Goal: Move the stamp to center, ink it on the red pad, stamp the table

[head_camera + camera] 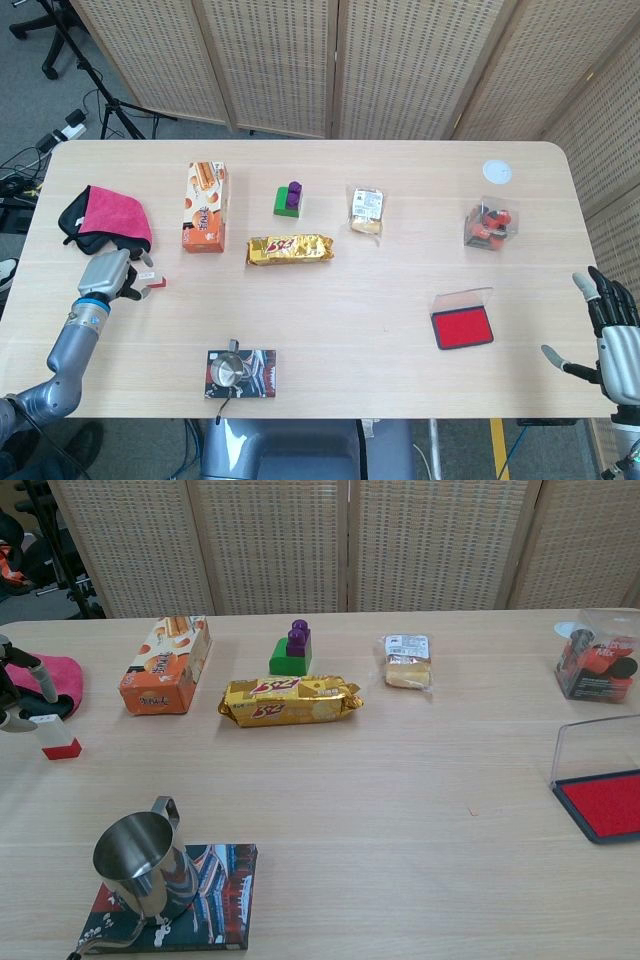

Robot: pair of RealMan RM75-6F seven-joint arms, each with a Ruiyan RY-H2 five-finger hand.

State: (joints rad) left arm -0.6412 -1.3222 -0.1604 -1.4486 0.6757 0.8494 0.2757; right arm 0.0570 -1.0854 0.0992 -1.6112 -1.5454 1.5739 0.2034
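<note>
The stamp (153,281) (58,737), a small white block with a red base, stands upright near the table's left side. My left hand (108,274) (14,688) is right beside it on its left, with fingers spread on either side of the stamp and no grip on it. The red ink pad (462,328) (604,804) lies at the right with its clear lid raised. My right hand (612,335) hangs past the table's right edge, fingers apart and empty; the chest view does not show it.
A pink cloth (106,215) lies behind the left hand. An orange box (204,207), a gold snack packet (290,248), a green and purple block (289,198) and a wrapped snack (366,209) sit mid-table. A metal cup (142,860) stands on a coaster at the front.
</note>
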